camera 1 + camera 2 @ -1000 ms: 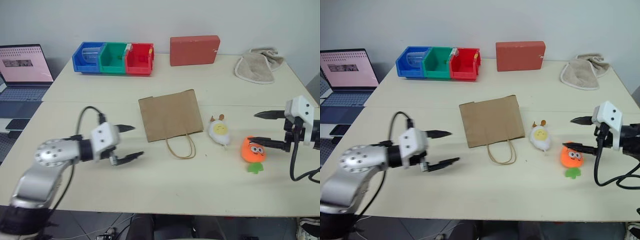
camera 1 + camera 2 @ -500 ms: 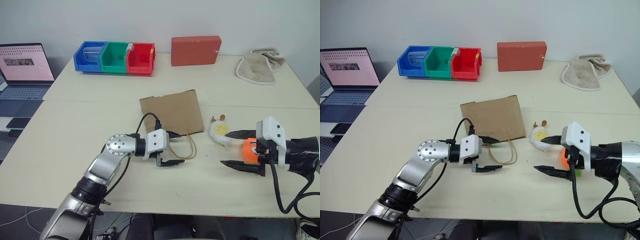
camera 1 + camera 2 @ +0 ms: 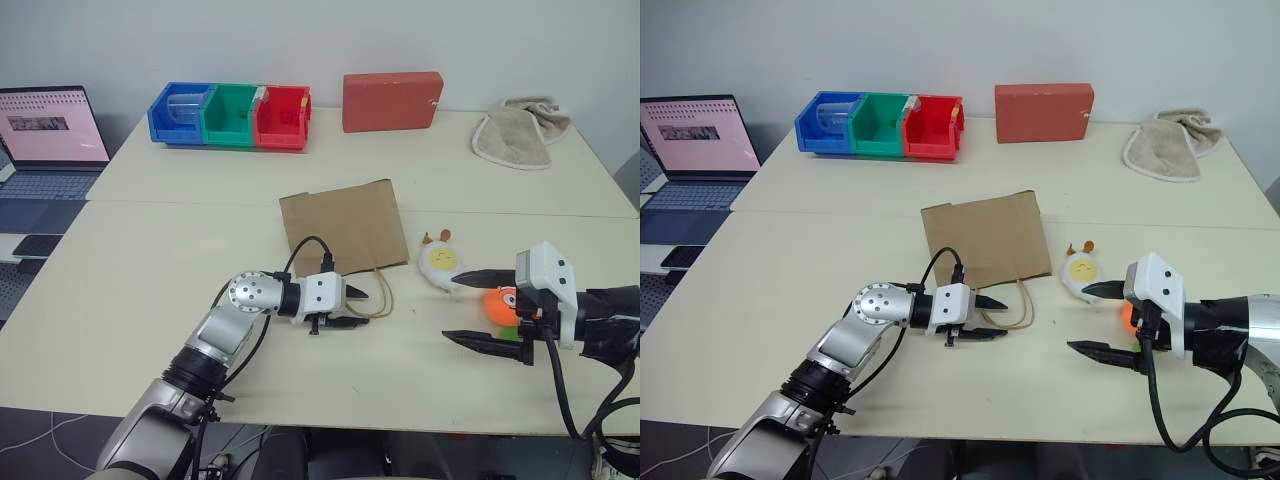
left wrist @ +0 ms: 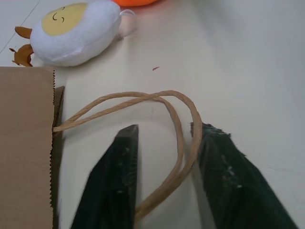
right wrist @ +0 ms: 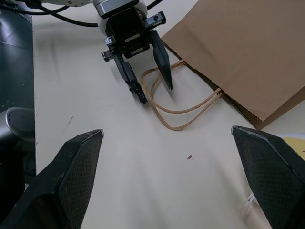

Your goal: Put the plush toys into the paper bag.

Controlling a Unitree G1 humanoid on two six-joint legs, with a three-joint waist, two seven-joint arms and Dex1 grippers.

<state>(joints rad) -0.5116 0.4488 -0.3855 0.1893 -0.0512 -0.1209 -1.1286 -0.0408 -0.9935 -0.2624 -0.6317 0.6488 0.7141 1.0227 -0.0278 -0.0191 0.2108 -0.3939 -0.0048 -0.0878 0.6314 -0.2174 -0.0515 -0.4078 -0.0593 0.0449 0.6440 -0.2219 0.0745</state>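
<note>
The brown paper bag [image 3: 343, 227] lies flat mid-table, its two loop handles [image 3: 381, 300] trailing toward the near edge. My left gripper [image 3: 366, 308] sits low at those handles. Its fingers [image 4: 119, 176] stand narrowly apart with both cords running between them, and one cord rests against a finger. The white egg toy [image 3: 438, 260] lies just right of the bag. The orange carrot toy [image 3: 498, 301] lies a little farther right, partly hidden behind my right gripper [image 3: 449, 308]. That gripper hovers wide open and empty, pointing left toward the handles.
Along the far edge stand blue, green and red bins [image 3: 229, 115], a red box [image 3: 391, 100] and a beige cloth [image 3: 515, 130]. A laptop [image 3: 45, 130] sits on a side desk at the far left.
My left gripper came in from the left to the bag's handles and its fingers have narrowed around the cords. My right gripper moved in beside the carrot toy and stayed wide open.
</note>
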